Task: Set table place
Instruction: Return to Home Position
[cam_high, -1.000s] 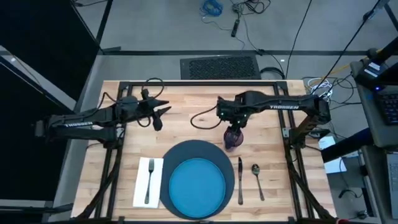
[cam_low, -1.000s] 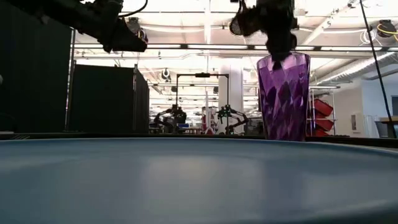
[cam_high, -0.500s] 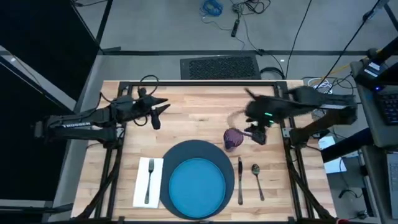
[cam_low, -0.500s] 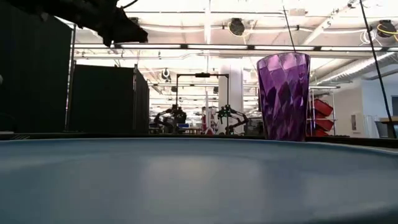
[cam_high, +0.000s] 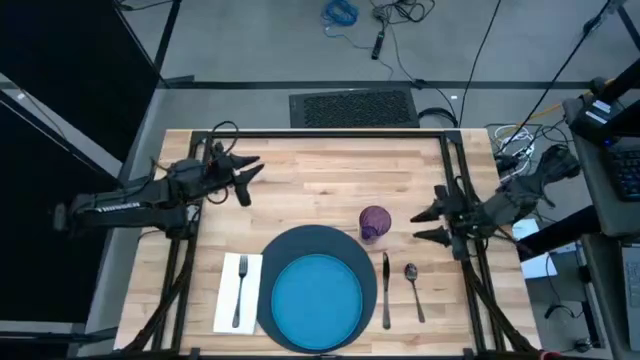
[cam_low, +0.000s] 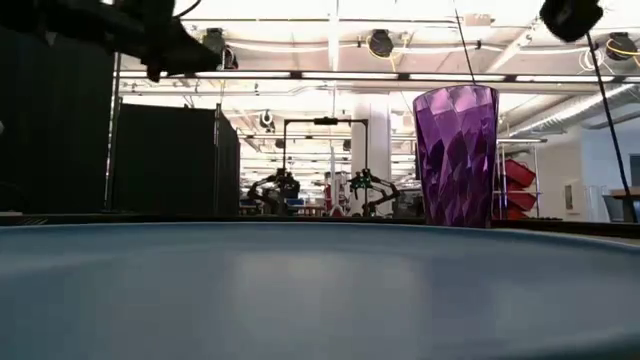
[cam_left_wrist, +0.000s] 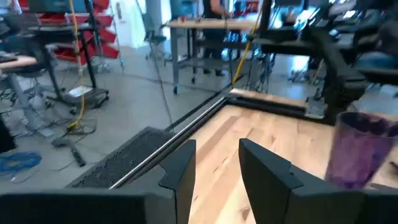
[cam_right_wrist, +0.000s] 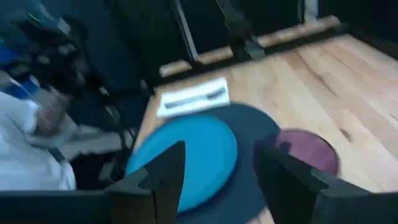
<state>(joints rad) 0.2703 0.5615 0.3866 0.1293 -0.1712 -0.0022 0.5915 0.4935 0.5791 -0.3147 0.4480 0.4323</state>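
Mind the purple cup (cam_high: 374, 222), upright at 1 o'clock of the mat (cam_high: 296, 243): liable to topple if clipped by the right hand (cam_high: 426, 224), apart, near at 3 o'clock of the worktop (cam_high: 320, 170); left hand (cam_high: 249, 180) apart at 10 o'clock

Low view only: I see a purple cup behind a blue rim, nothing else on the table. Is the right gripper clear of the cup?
Observer: Yes. The right gripper is near the table's right edge, apart from the cup, fingers open.
Operator: Cutlery?
Observer: The knife and spoon lie right of the mat. The fork lies on the napkin, left of the mat.
Operator: Left arm?
Observer: The left gripper hovers over the table's far left part, fingers open, holding nothing.
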